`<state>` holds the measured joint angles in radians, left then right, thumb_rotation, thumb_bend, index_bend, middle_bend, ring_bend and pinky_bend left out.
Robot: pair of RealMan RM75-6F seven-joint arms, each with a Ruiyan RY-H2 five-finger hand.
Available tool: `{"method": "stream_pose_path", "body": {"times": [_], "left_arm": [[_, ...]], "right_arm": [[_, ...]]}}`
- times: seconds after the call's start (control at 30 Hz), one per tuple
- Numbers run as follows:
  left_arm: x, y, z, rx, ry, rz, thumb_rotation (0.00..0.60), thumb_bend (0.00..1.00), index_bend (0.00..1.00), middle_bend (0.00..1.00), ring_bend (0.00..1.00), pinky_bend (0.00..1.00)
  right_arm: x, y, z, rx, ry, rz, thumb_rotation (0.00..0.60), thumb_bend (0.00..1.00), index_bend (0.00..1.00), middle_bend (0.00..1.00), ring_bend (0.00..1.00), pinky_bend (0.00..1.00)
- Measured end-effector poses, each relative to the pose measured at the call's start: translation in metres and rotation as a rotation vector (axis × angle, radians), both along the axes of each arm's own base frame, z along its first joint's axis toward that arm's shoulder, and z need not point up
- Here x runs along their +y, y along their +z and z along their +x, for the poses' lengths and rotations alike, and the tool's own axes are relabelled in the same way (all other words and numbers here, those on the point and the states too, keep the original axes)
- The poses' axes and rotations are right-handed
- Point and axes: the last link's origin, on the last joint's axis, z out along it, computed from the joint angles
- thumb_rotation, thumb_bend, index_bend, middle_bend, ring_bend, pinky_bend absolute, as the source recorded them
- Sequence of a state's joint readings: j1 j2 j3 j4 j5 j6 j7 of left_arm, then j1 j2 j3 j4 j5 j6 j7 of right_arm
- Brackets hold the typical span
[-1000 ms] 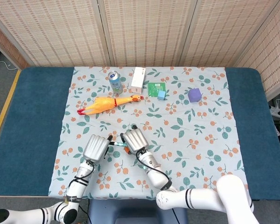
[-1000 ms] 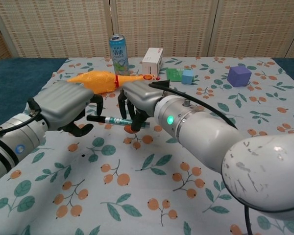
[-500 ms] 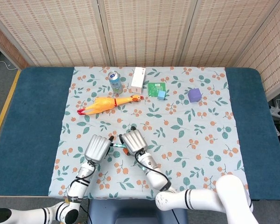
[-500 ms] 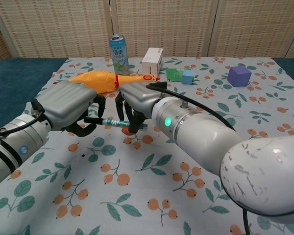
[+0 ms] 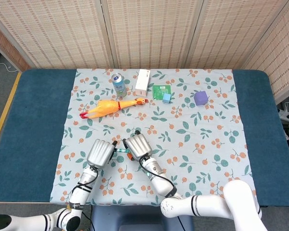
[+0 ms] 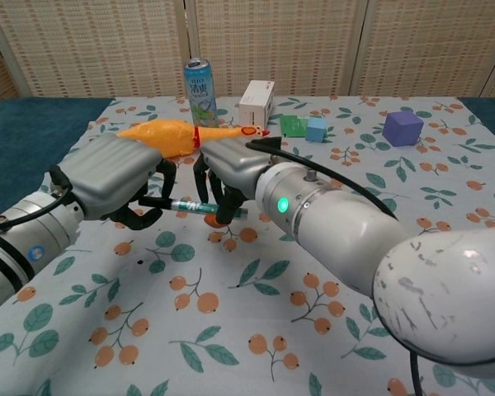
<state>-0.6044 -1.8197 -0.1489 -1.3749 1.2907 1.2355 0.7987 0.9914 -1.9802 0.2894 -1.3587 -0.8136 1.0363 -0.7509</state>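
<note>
Where both hands meet above floral cloth (image 5: 202, 134): pen (image 6: 190, 205) held level between them, left hand (image 6: 115, 177) pinching black cap end, right hand (image 6: 231, 169) clasping teal barrel, so each braces opposite end.

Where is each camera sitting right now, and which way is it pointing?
Head view: high above, looking straight down on the table; both forearms enter from the bottom edge, left hand and right hand together holding the pen.
Chest view: low at the near edge, looking across the table toward the screen; both arms fill the foreground.
Shared: both hands, pen, rubber chicken, can.
</note>
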Motion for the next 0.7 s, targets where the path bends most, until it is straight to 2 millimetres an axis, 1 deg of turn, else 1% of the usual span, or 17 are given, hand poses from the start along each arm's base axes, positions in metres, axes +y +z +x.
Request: {"method": "stream_pose_path", "body": {"times": [0.1,0.13,0.3,0.43,0.53,0.7], "left_arm": [[0.0,0.0001,0.0003,0.0,-0.002,-0.002,0.6,0.37,0.52,1.0,0.94,1.0],[0.0,0.0001,0.0005,-0.001,-0.002,-0.002,0.6,0.37,0.53,1.0,0.94,1.0],[0.0003,0.0004,0.0012,-0.006,-0.015,0.005,0.6,0.37,0.64,1.0,0.94,1.0],[0.0008,-0.0001,0.0012,-0.003,-0.027,0.02,0.6,0.45,0.75,1.0,0.95,1.0],[0.0006,-0.0012,0.0019,-0.005,-0.039,0.026,0.6,0.52,0.82,1.0,0.94,1.0],[-0.0003,-0.003,0.0025,-0.003,-0.055,0.03,0.6,0.56,0.85,1.0,0.94,1.0]], "right_arm": [[0.0007,-0.0005,0.0003,0.0,0.0,0.002,0.6,0.29,0.89,0.82,0.53,0.24],[0.0011,-0.0008,0.0005,0.001,0.001,0.003,0.6,0.29,0.89,0.82,0.53,0.24],[0.002,-0.0008,-0.0001,0.003,0.001,0.003,0.6,0.29,0.89,0.82,0.53,0.24],[0.0023,-0.0009,-0.0006,0.004,0.0,0.005,0.6,0.29,0.89,0.82,0.53,0.24],[0.0022,-0.0008,-0.0004,0.002,0.0,0.004,0.6,0.29,0.89,0.82,0.53,0.24],[0.0015,0.0003,-0.0009,0.0,-0.001,0.002,0.6,0.29,0.89,0.82,0.53,0.24]]}}
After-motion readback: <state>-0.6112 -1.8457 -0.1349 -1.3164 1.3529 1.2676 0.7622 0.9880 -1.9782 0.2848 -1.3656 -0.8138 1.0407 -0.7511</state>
